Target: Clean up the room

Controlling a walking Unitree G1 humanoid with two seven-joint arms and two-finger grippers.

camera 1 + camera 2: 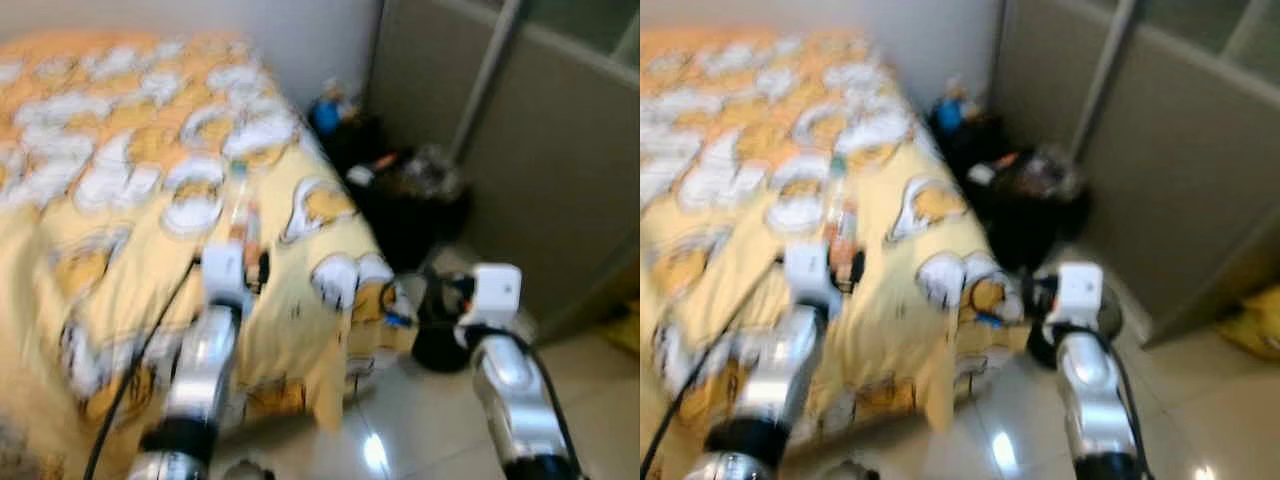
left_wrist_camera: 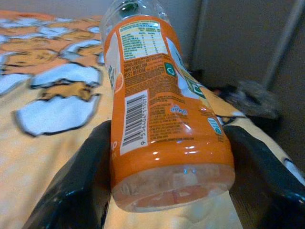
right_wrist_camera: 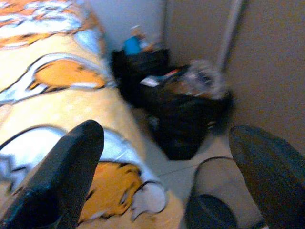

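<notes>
A clear plastic bottle with an orange label (image 2: 162,109) is held tilted above the yellow cartoon-print bedspread (image 1: 120,180), near the bed's right edge. My left gripper (image 2: 169,133) is at its base, a black finger (image 2: 90,167) pressed against each side, shut on it. In the left eye view the bottle (image 1: 245,225) sits just ahead of the left wrist. My right gripper (image 3: 167,138) hangs open and empty past the bed's corner, over the floor, with its wrist (image 1: 495,290) to the right of the bed.
Black rubbish bags (image 1: 410,200) stuffed with litter stand between the bed and a grey sliding partition (image 1: 540,150). A blue object (image 1: 325,115) sits behind them by the wall. A round black bin (image 1: 440,345) stands under the right gripper. Something yellow (image 1: 1255,320) lies on the tiled floor.
</notes>
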